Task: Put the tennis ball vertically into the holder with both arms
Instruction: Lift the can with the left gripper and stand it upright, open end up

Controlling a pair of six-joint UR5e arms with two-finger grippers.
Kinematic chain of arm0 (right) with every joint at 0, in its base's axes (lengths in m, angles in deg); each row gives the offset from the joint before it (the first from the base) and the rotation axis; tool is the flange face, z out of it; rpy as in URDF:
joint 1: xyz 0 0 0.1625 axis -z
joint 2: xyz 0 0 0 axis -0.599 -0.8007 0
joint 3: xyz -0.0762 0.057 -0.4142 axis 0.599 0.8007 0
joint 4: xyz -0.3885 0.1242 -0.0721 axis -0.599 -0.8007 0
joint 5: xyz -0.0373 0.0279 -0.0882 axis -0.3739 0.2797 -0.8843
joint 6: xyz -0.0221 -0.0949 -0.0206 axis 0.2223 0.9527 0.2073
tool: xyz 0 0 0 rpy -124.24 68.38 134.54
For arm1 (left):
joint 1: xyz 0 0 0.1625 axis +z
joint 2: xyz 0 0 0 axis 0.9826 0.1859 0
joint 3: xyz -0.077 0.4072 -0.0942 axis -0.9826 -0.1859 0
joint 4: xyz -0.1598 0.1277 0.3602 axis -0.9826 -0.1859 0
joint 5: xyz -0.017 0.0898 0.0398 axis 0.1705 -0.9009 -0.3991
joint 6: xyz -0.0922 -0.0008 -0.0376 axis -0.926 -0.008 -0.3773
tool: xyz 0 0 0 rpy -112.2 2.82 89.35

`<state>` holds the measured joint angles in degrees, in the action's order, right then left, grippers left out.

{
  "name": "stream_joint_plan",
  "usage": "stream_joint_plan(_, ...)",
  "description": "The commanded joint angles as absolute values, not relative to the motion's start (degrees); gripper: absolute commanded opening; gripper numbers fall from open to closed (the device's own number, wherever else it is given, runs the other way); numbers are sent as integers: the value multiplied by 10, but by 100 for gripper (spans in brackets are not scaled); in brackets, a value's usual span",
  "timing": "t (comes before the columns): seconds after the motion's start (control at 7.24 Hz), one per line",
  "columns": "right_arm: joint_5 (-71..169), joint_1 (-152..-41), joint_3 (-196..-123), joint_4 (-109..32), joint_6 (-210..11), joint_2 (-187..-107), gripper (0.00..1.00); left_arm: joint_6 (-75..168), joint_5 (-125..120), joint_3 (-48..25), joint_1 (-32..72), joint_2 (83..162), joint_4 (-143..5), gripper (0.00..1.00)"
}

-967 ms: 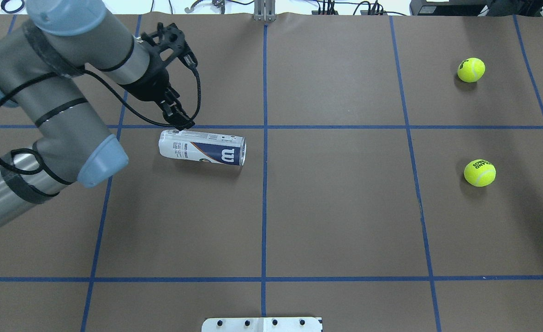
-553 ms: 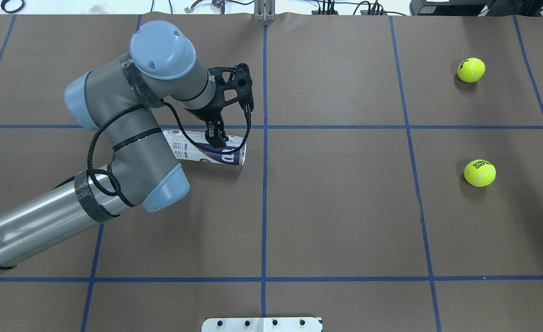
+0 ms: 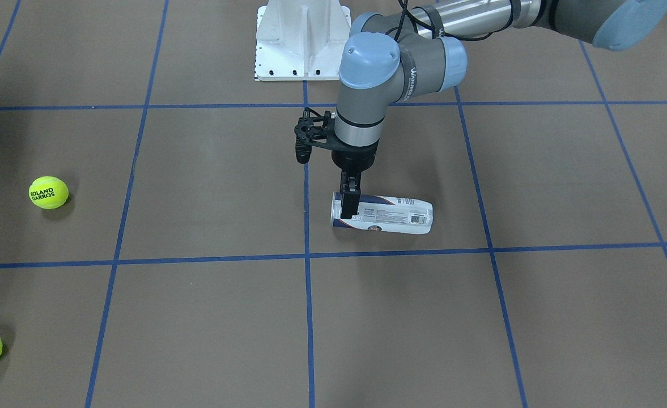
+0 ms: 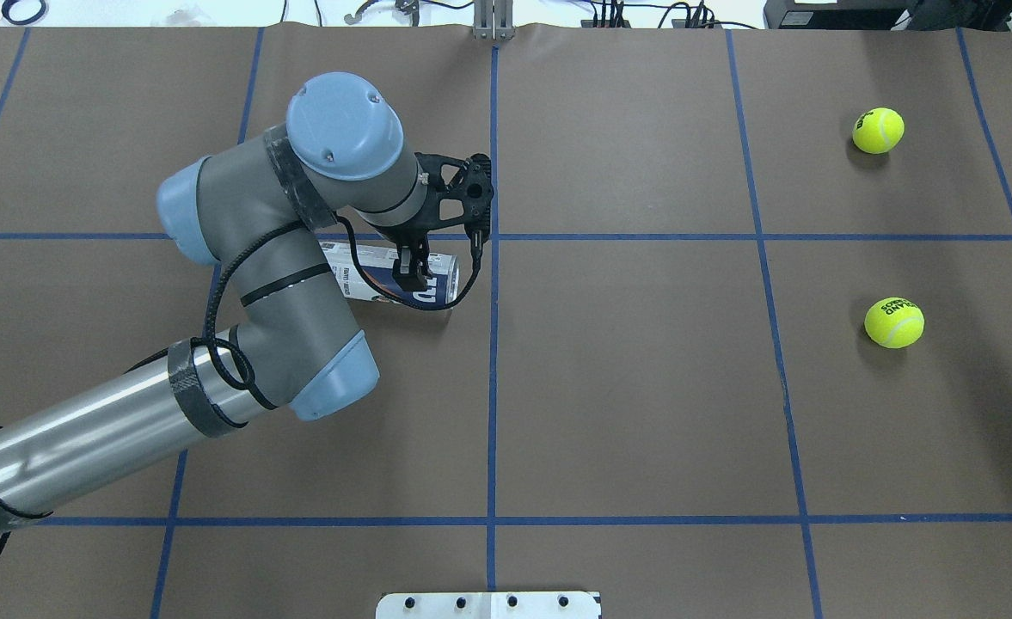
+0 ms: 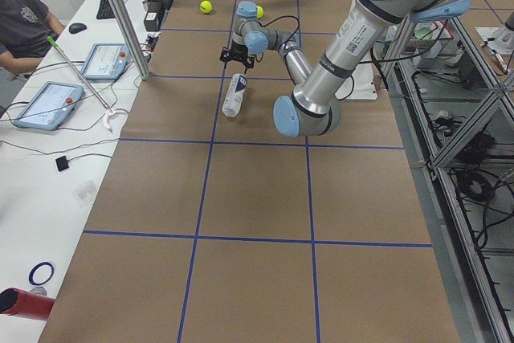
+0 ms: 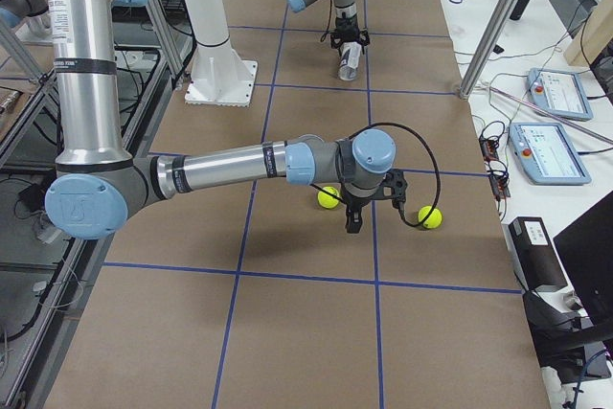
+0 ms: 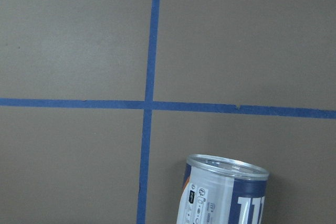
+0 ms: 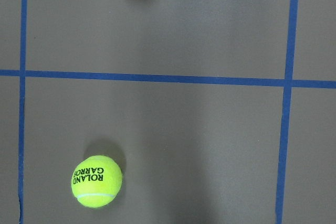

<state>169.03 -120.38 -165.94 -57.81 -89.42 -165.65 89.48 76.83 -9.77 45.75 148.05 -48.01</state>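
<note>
**Left arm hovering above a lying can, both balls out on the table**

From my desk I see the table (image 4: pixel 643 413) under brown paper with a blue tape grid. The left arm (image 4: pixel 256 258) reaches in from the overhead view's left. The right arm (image 6: pixel 230 168) stretches out low over the right end, and only the right-side camera shows it clearly.

The holder (image 3: pixel 393 215) lies on its side just left of the centre tape line, with its open metal rim facing that line. I see no ball inside it. One tennis ball (image 4: pixel 878 130) sits far right, and the Roland Garros ball (image 8: pixel 96 180) lies nearer, well apart from the can.

The left gripper (image 3: pixel 348 211) hangs straight down at the can's rim end. It is not pinching the wall, but I cannot tell whether its fingers are spread. The right gripper (image 6: pixel 351 225) hovers between the two balls, and I cannot tell its state either.

My worries:
- A round, slick can taken near one end may roll off or droop when tipped upright.
- A hard squeeze could buckle the thin plastic.
- Either ball could scoot away if a finger nudges it off-centre.
</note>
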Motion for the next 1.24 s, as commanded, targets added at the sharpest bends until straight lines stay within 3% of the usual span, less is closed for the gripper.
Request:
stream_joint_plan(0.0,1690,-1204,-1648,-579,-896,-1659,100,901,726,-99,485,1479,-480,100)
stream_joint_plan(1.11,1688,-1204,-1640,-578,-896,-1662,100,898,704,-33,505,1490,-516,100)
